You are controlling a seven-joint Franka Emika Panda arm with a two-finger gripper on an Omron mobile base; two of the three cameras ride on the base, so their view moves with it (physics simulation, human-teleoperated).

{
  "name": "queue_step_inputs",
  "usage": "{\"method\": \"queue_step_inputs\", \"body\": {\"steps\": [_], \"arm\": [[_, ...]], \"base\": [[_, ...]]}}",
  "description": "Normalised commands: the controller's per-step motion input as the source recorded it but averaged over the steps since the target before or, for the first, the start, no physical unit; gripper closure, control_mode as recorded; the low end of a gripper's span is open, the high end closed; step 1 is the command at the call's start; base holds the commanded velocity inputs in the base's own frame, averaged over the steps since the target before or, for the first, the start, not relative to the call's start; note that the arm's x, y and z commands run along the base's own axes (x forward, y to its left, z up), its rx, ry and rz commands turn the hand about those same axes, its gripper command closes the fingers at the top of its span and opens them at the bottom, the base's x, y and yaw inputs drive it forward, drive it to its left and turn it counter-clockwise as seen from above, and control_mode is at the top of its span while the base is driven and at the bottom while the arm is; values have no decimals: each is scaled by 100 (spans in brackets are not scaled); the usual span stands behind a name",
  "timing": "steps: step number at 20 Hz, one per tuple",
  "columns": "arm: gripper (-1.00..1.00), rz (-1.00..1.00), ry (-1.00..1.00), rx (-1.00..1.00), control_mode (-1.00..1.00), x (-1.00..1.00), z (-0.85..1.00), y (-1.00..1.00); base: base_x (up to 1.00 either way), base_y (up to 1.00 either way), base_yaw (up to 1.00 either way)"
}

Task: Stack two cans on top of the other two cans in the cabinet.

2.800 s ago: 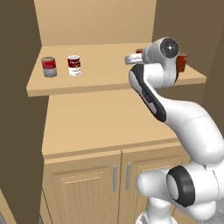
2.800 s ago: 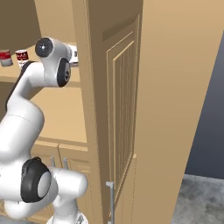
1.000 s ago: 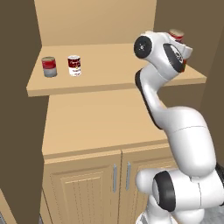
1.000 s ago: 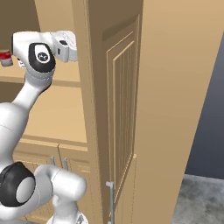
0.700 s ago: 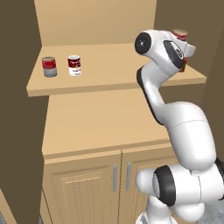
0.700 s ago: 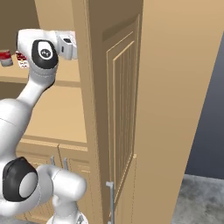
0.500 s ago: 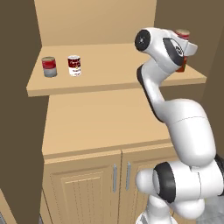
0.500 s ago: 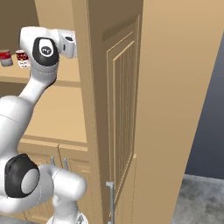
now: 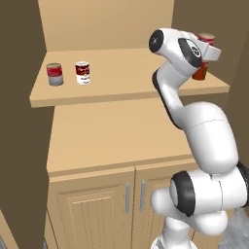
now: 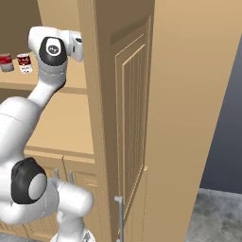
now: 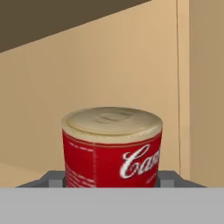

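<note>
My gripper (image 9: 207,44) is at the right end of the cabinet (image 9: 136,80) shelf, shut on a red-and-grey can (image 9: 206,38). That can hangs right over the plain orange-red can (image 9: 200,74); I cannot tell whether they touch. In the hand view the held can (image 11: 111,144) has a red label with white script and sits between both fingertips (image 11: 56,178). At the shelf's left end stand another red-and-grey can (image 9: 54,74) and the dark-red-and-white labelled can (image 9: 82,72), side by side; they are also the two cans (image 10: 5,62) (image 10: 24,63) far left in the right base view.
The darker side wall (image 9: 240,58) is close to the hand on the right. A tall tan panel (image 10: 137,118) hides the fingertips in the right base view. Below the shelf lie the counter (image 9: 116,136) and two shut doors (image 9: 92,204) with metal handles.
Since 2.8 s ago the hand has swung right and risen, and the can now sits just above the orange-red can. Over the last second it edged slightly further right.
</note>
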Motion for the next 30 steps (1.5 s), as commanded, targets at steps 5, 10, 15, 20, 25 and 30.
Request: {"method": "queue_step_inputs", "body": {"steps": [5,10,15,20,25,30], "arm": [[100,-4,2,0,-100,1,-12,-22],[100,-2,2,-1,-100,0,-8,-18],[100,-1,1,-1,-100,-1,-2,-13],[100,0,6,0,-100,3,-1,-5],[100,0,12,-1,-100,11,0,0],[100,0,5,0,-100,7,0,-3]], "base": [[0,0,0],[0,0,0],[0,0,0],[0,0,0],[0,0,0],[0,0,0]]}}
